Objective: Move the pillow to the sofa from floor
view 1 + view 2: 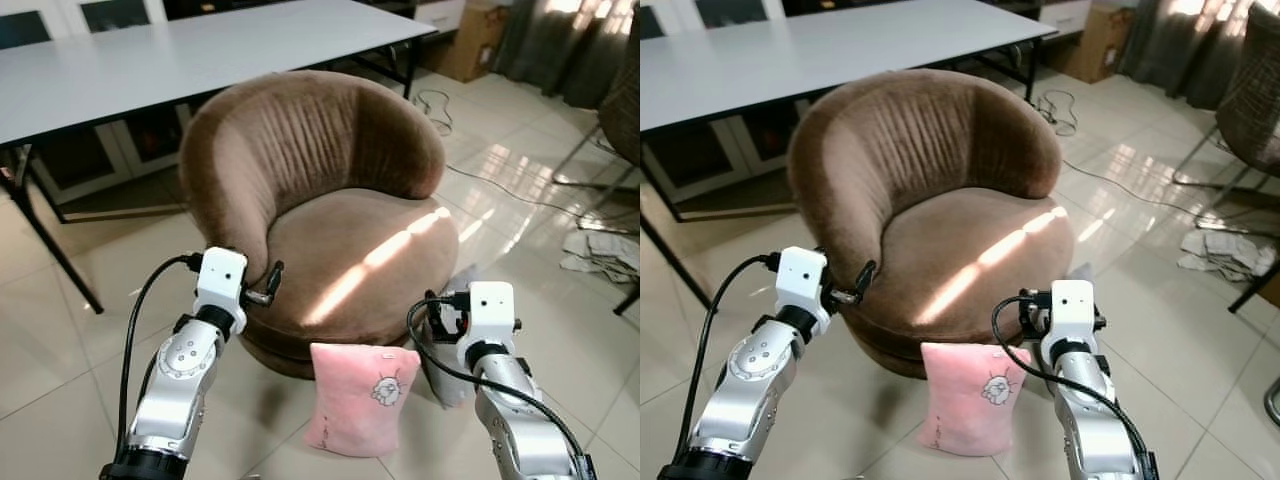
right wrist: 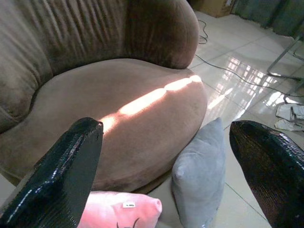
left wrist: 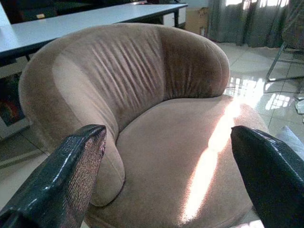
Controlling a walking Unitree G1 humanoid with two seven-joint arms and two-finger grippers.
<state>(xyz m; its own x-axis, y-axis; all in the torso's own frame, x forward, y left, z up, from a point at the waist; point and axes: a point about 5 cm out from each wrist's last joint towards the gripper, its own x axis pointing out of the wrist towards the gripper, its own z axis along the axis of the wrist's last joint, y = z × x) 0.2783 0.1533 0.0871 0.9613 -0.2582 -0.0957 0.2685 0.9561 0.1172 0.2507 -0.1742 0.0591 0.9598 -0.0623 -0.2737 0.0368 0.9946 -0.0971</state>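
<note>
We found the task at its opening stage, with nothing yet moved. The brown sofa (image 1: 330, 220), a round tub-shaped seat, stood in front of us on the tiled floor (image 1: 60, 340) with its cushion bare and a strip of sunlight across it. Behind it ran a long white table (image 1: 150, 55) that played no part in the work. The pink pillow (image 1: 358, 398) stood upright on the floor, leaning against the front base of the sofa, between our two arms and below them. A grey pillow (image 2: 199, 175) stood just beside it to our right, also against the sofa base. We held the left tool (image 1: 268, 288) near the sofa's left arm edge, its fingers (image 3: 61, 180) spread wide and empty. We held the right tool (image 1: 440, 320) above the floor near the pink pillow's upper right corner, its fingers (image 2: 61, 175) likewise spread wide and gripping nothing. We judged that the reach down, the grasp, the lift and the placing on the seat all remained to be done. The pink pillow carried a small cartoon figure (image 1: 385, 385) and a small white tag (image 2: 128, 204); we could read no writing on either.
</note>
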